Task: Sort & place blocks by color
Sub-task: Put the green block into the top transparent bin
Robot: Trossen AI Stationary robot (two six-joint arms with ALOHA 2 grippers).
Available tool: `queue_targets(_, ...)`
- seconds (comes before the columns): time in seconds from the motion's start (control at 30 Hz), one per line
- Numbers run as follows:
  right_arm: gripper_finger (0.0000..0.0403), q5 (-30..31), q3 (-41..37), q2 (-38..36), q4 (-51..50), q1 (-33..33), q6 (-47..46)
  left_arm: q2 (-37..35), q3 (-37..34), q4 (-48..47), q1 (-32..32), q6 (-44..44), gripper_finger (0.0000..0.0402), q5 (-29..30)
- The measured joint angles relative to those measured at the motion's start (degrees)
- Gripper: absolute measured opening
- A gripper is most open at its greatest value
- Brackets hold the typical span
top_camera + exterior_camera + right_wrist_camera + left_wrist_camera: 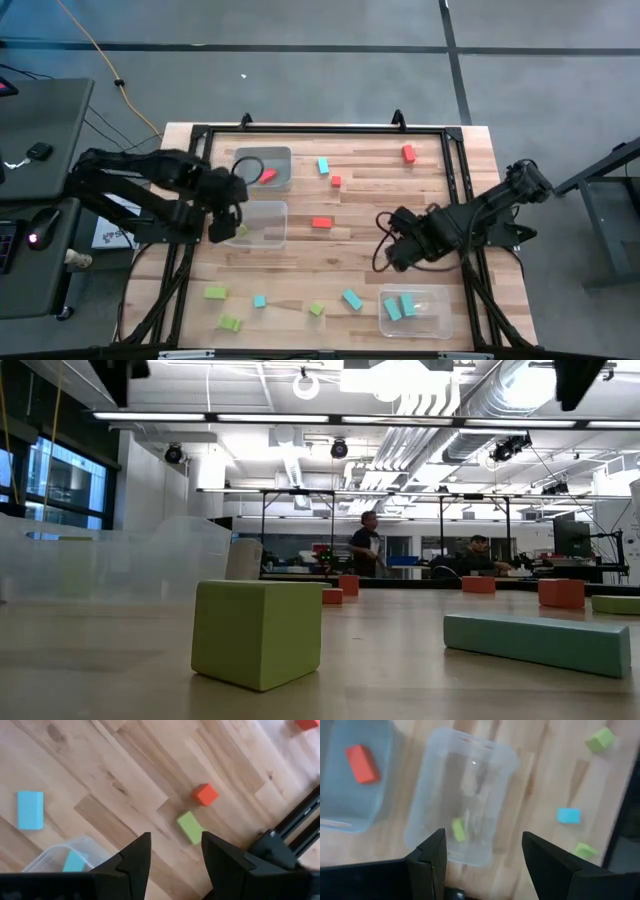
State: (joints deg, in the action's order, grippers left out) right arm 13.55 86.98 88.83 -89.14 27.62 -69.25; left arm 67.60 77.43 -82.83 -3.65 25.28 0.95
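Observation:
Red, lime green and teal blocks lie scattered on the wooden table [300,260]. My left gripper [228,222] [484,835] hangs open above the clear middle tub [465,795], which holds one green block [458,830]. The tub beside it [350,780] holds a red block [362,764]. My right gripper [392,255] [175,837] hangs open over bare wood. A green block [190,827] lies just beyond its fingertips, with a red cube [205,794] next to it. A third tub [415,308] at the near right holds teal blocks.
Loose blocks lie near the table's front edge: green ones [215,293] at the left and teal ones [352,298] toward the middle. Red ones [408,152] sit farther back. A black frame [455,180] rims the table. In the low view a green cube [258,632] and a teal bar [540,642] stand close by.

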Motion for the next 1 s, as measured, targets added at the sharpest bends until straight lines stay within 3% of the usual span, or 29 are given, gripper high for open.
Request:
queue_targets(0.27,0.0165,0.0,0.0,-1.0,0.7,-6.6,9.9,-0.9,0.0,-0.3,-16.1,12.2,0.0191,6.2)
queue_targets(0.5,0.0165,0.0,0.0,-1.2,1.9,-11.6,17.6,-0.9,0.0,-0.4,-27.6,22.6,0.0193,6.8)
queue_targets(0.77,0.0165,0.3,0.0,-1.2,5.8,-17.1,26.4,-0.8,-5.2,1.2,-35.6,33.4,0.0192,8.3)
queue_targets(1.0,0.0165,-0.1,0.0,-1.2,10.0,-20.9,31.6,-0.8,-14.4,10.5,-38.8,35.3,0.0192,8.2)
